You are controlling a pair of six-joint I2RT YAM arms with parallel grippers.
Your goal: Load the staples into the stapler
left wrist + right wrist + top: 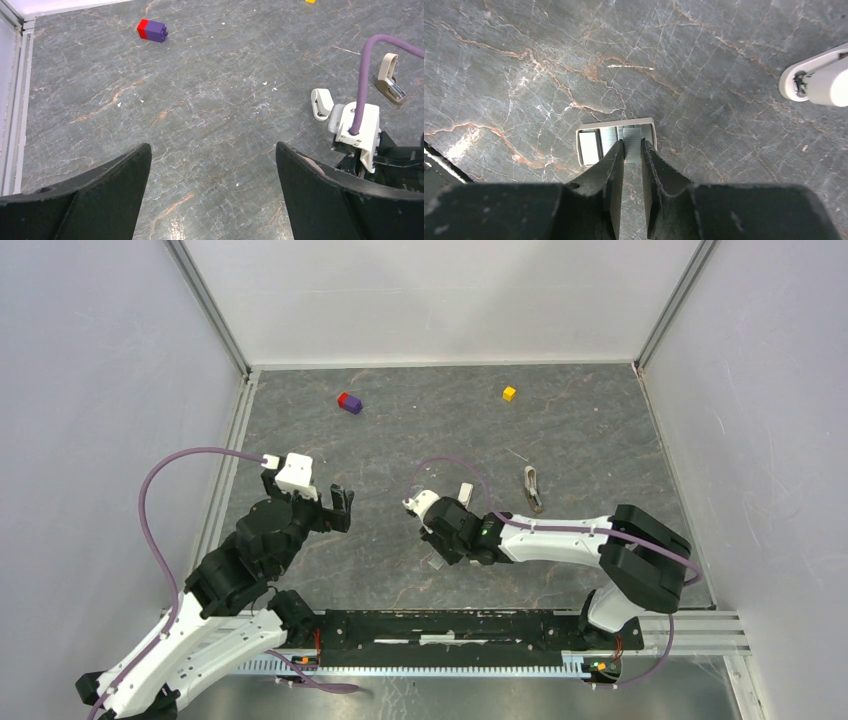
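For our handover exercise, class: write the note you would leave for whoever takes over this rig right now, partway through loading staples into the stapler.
Left pincer: open, empty, above bare table.
Right pincer: fingers close together, tips just over the staple case. Whether it grips any staples cannot be told.
Stapler: lies hinged open on the table to the right of the right pincer, with nothing touching it. A white oval piece lies between them.
Done: stapler is open.
Left: lift staples out, lay them in the stapler, close it.
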